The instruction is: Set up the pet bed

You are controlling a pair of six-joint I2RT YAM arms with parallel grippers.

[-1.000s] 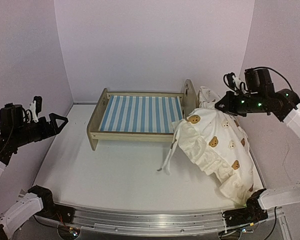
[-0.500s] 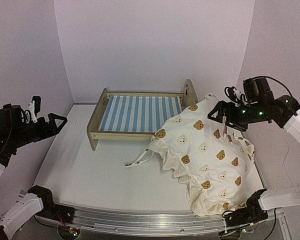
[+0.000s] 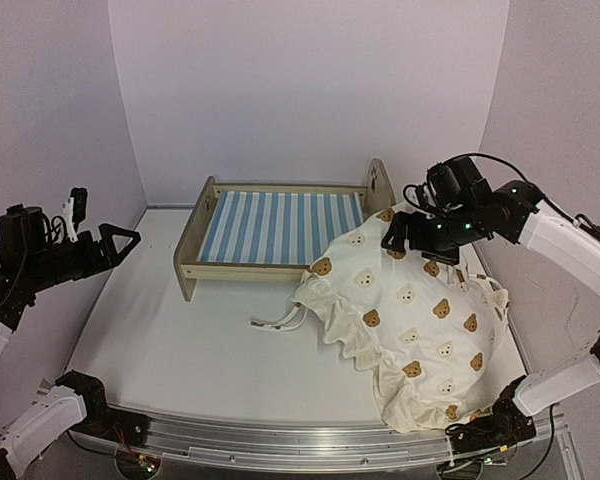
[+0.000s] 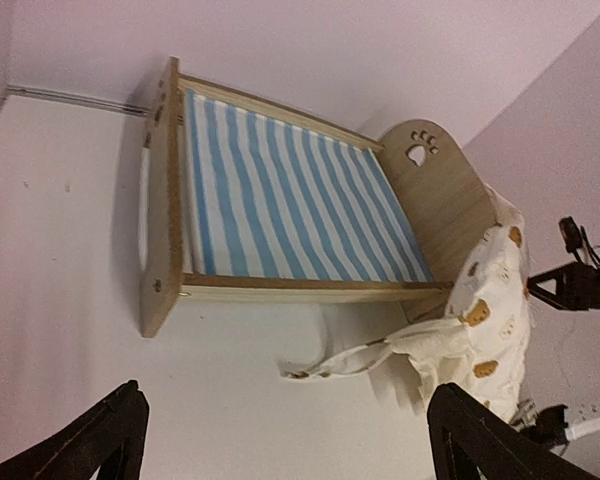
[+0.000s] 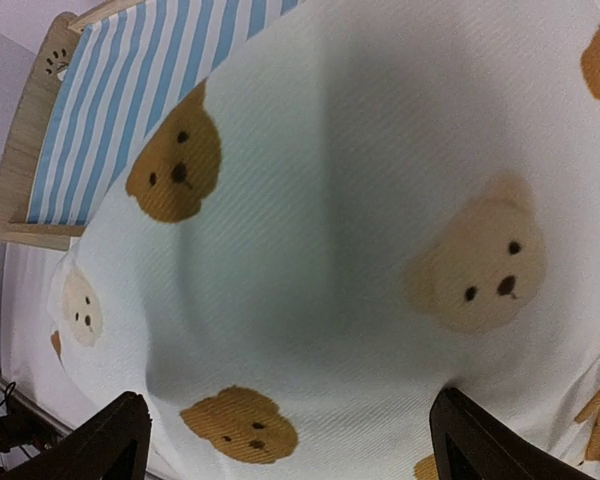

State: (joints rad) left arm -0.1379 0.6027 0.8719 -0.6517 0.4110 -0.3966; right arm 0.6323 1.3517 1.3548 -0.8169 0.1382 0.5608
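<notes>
Pale lilac walls close me in on three sides, and the white table runs from the back wall to the metal rail at the near edge. The pet bed sits toward the back, a little left of centre, upright on its feet. Its striped base is bare, one arched end board faces left, and the other, the one with the paw cut-out, faces right. No table shows behind it. There's plenty of open white surface in front of its near rail and out to the left, so that's my free room. The right half is crowded. The cream bear-print cushion sprawls from the bed's near right corner down to the front right edge of the table, rumpled and lapping over that corner. Its thin ties trail out to the left, flat on the table just in front of the bed rail. My right pincer hangs over the cushion's upper end beside the paw board, fingers spread wide with nothing between them, and bear print fills my wrist view. My left pincer floats at the left side, well apart from the bed, also spread wide and holding nothing.
</notes>
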